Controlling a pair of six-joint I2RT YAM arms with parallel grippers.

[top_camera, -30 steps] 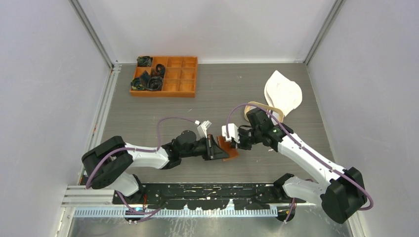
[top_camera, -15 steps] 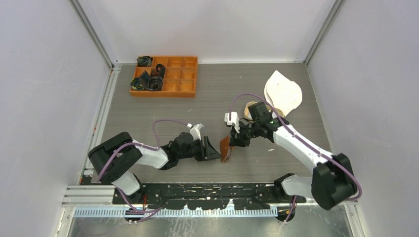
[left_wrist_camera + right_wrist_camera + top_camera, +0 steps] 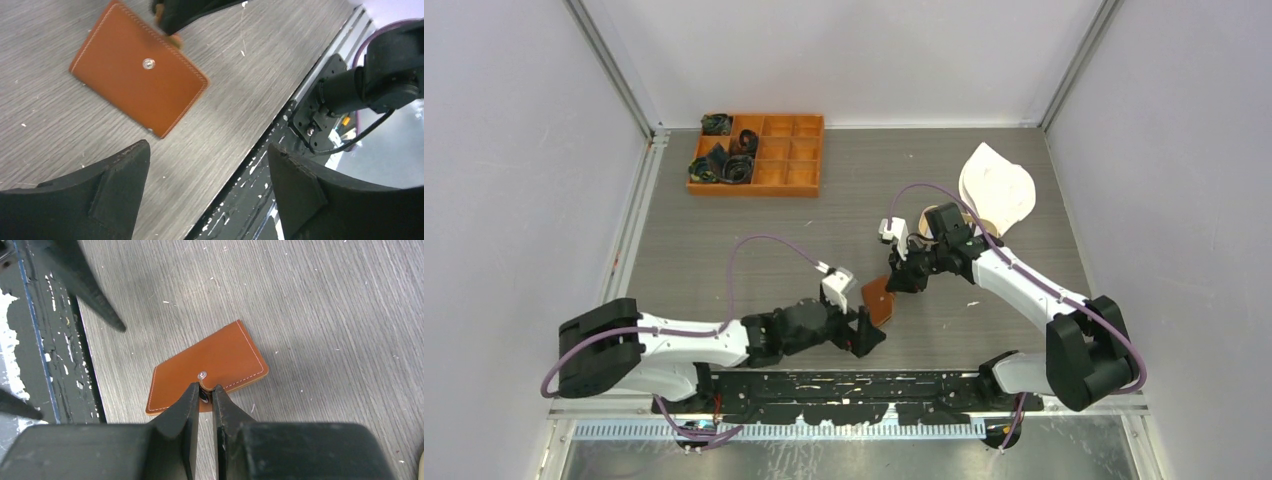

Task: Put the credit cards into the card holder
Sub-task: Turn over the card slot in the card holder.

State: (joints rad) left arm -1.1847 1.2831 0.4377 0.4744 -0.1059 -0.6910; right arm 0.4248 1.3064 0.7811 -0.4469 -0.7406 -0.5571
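The card holder (image 3: 878, 299) is a brown leather wallet, folded, with a light stud on its face (image 3: 140, 90) (image 3: 210, 365). It hangs tilted above the table's front middle. My right gripper (image 3: 906, 281) (image 3: 205, 388) is shut on a small leather tab beside the stud. My left gripper (image 3: 865, 336) (image 3: 208, 146) stands open just in front of the holder, over the table's near edge, with nothing between its fingers. The credit cards are out of view.
An orange compartment box (image 3: 756, 153) with dark items stands at the back left. A white cloth (image 3: 999, 190) and an oval tan tray (image 3: 936, 212) lie at the back right, behind my right arm. A black rail (image 3: 844, 385) runs along the near edge.
My left gripper has opened, let go of the card holder and drawn back toward the near edge. My right gripper has stayed shut on the holder and shifted slightly away.
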